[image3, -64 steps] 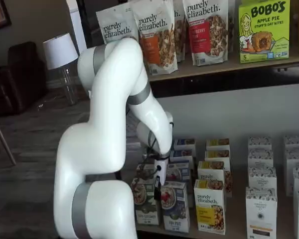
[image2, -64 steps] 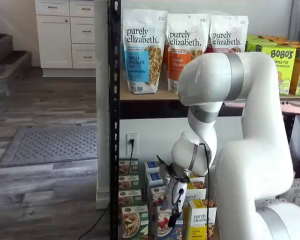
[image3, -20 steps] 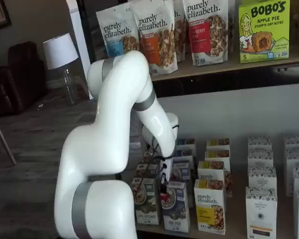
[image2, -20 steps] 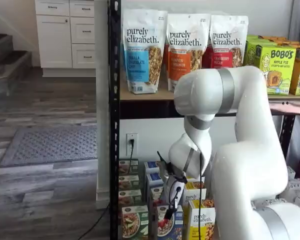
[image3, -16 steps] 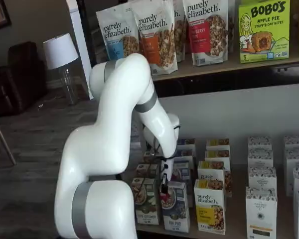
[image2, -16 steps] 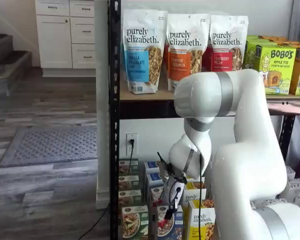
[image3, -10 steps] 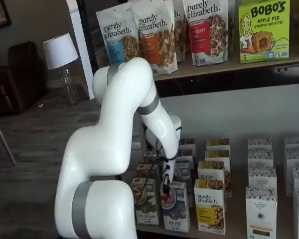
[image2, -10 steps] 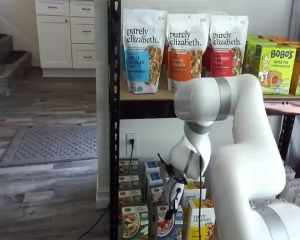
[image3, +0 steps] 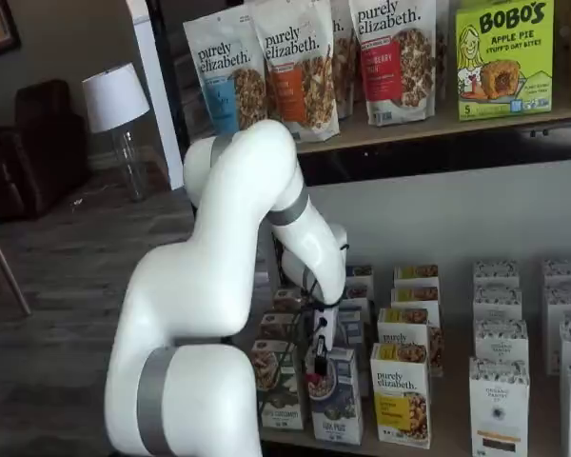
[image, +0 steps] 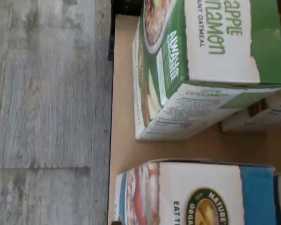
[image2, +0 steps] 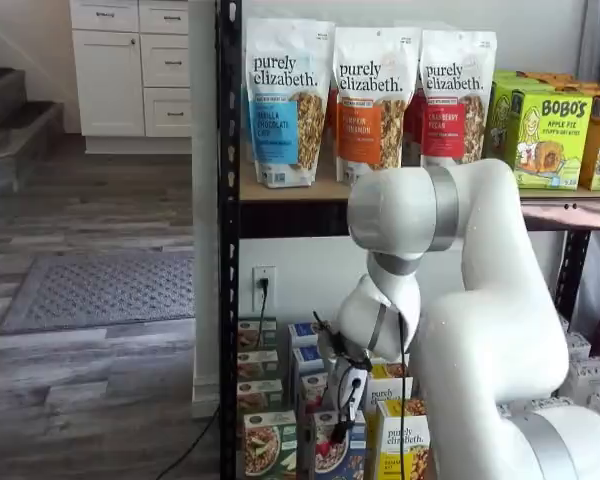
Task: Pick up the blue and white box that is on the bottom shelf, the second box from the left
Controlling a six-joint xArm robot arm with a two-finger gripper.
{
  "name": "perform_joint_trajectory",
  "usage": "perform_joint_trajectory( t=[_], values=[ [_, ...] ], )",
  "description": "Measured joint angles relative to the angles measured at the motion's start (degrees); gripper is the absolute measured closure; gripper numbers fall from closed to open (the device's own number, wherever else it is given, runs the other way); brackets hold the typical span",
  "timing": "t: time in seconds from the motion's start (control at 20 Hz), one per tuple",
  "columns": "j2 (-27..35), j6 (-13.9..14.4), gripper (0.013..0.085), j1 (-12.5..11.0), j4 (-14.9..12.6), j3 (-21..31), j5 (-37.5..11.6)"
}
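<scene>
The blue and white box (image3: 340,411) stands at the front of the bottom shelf (image: 125,140), between a green-topped box (image3: 279,388) and a yellow "purely elizabeth" box (image3: 400,398). In the wrist view the blue and white box (image: 210,197) lies close below the camera, beside the green apple cinnamon box (image: 196,70). My gripper (image3: 319,362) hangs low in front of the blue and white box, fingers pointing down, open, with nothing held. In a shelf view the gripper (image2: 343,418) shows in front of the same box (image2: 332,458).
More boxes stand in rows behind the front ones, and white boxes (image3: 500,405) stand to the right. Granola bags (image2: 288,100) and Bobo's boxes (image2: 552,135) fill the upper shelf. A black upright (image2: 228,250) bounds the rack's left side. Grey plank floor (image: 47,112) lies before the shelf.
The arm has leaned further in toward the rack, and the gripper has shifted slightly right and down, in front of the blue and white box.
</scene>
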Motion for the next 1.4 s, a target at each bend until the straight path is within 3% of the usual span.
perform_joint_trajectory(
  t=[0.55,0.8,1.0,1.1,1.4],
  values=[
    [1.33,6.15,0.0130,0.18,-6.91,-0.98,1.56],
    [1.18,7.20,0.0130,0.25,-8.20,-0.16,1.24],
    [0.86,6.48,0.0130,0.24,-7.51,0.53,0.92],
    [0.66,5.93,0.0210,0.15,-6.96,0.73,1.10],
    [0.22,5.51,0.0330,0.05,-6.63,1.32,1.01]
  ],
)
